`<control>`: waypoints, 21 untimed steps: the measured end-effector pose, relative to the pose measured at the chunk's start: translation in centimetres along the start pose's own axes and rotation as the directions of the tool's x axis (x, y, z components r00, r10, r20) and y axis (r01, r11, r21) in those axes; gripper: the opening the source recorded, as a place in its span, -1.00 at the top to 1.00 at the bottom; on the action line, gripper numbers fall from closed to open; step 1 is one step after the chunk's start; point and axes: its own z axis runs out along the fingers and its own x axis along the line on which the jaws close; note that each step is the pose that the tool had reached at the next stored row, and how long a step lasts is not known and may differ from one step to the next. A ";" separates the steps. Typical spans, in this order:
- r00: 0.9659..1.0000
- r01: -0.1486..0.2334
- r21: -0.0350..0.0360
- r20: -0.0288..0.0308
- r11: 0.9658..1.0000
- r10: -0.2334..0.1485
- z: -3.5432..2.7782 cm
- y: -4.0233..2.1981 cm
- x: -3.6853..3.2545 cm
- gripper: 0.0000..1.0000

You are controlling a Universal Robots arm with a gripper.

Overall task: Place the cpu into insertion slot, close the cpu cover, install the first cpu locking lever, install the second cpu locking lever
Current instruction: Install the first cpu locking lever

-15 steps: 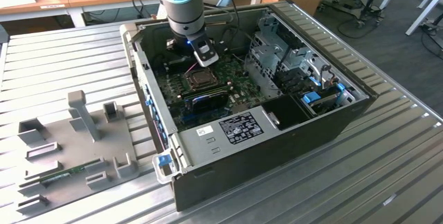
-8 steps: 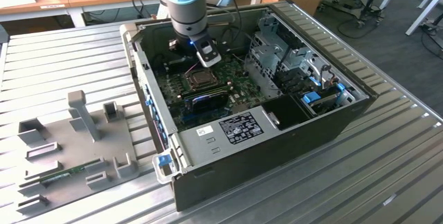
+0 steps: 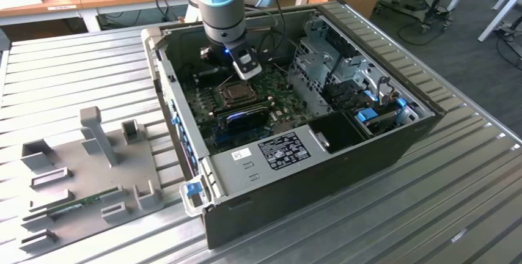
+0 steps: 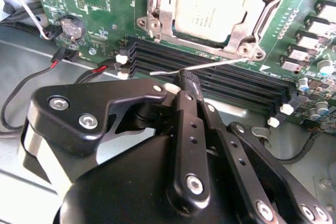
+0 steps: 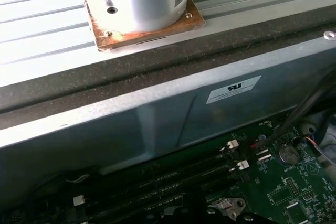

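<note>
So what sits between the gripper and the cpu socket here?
In the second wrist view, black memory slots and a thin wire lever lie between the gripper and the cpu.

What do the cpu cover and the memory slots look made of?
Cpu cover: bare metal by its look, a silvery sheen with stamped, folded edges around the cpu. Memory slots: probably moulded plastic, matt black, with white clips at their ends.

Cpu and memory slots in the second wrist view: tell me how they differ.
Shape: the cpu is a flat square; the memory slots are long and narrow, lying in parallel rows.
Colour: the cpu has a pale silver face; the memory slots are black.
Surroundings: a silver metal cover rims the cpu; the memory slots have white clips at their ends.
Both sit on the green circuit board.
</note>
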 end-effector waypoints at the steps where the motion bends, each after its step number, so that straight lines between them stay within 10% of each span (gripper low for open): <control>1: 1.000 0.000 0.000 0.000 1.000 0.000 0.02 0.00 0.00 0.80; 21: 1.000 0.000 0.004 0.002 1.000 0.000 0.90 -0.20 0.17 0.80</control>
